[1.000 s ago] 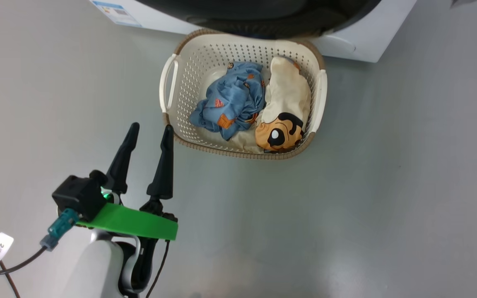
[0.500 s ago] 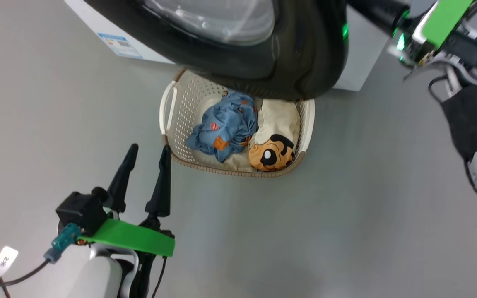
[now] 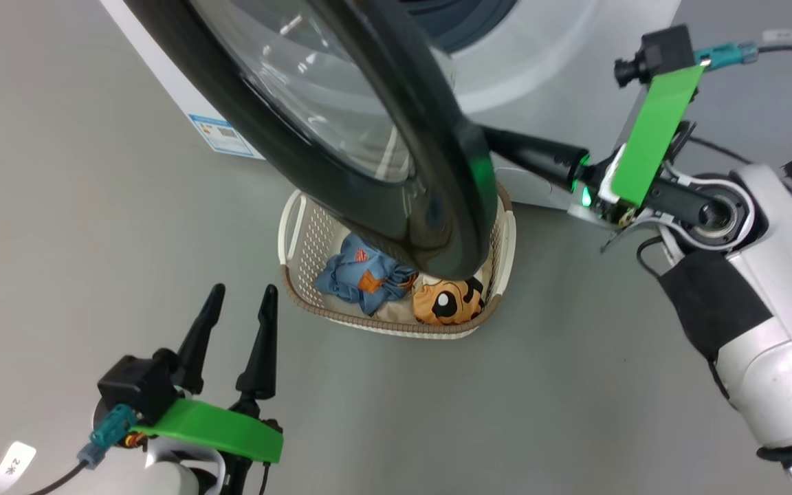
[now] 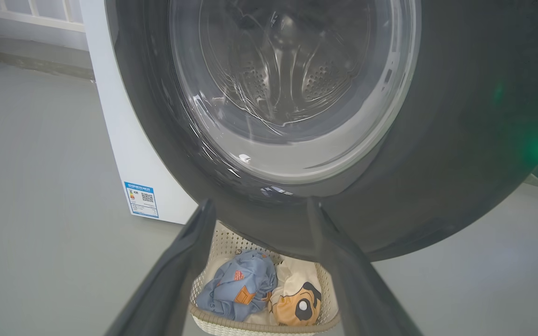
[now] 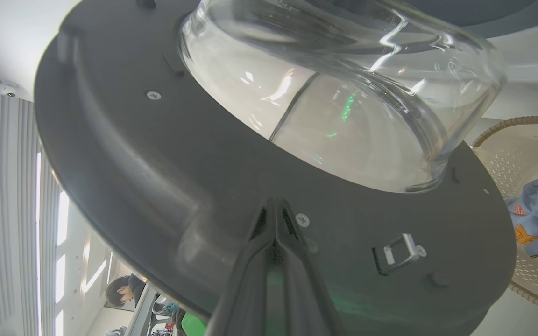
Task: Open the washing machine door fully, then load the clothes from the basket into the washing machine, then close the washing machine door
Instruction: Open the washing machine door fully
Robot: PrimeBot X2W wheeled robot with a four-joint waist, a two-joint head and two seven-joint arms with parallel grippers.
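Note:
The washing machine door (image 3: pixel 430 206) stands partly swung out from the white washing machine (image 3: pixel 561 82) and hangs over the basket (image 3: pixel 296 234). In the basket lie the clothes: a blue garment (image 3: pixel 361 275) and a cream one with a cartoon face (image 3: pixel 447 302). My right gripper (image 3: pixel 496 141) is shut, its tips (image 5: pixel 274 203) pressed on the door's dark inner face (image 5: pixel 157 163) below the glass bowl (image 5: pixel 343 116). My left gripper (image 3: pixel 241 295) is open and holds nothing, low and left of the basket. In the left wrist view it (image 4: pixel 260 203) faces the door's window (image 4: pixel 287 93).
Grey floor lies all around. A blue label (image 3: pixel 221 134) marks the machine's lower corner. The door latch (image 5: pixel 397 252) sits near my right fingers. A person (image 5: pixel 124 291) is seen far off past the door's edge. A cable (image 3: pixel 791 103) trails from my right wrist.
The head camera has tilted up. The door has swung farther out over the basket, and my right arm has come into view with shut fingers against it. The left gripper stays open.

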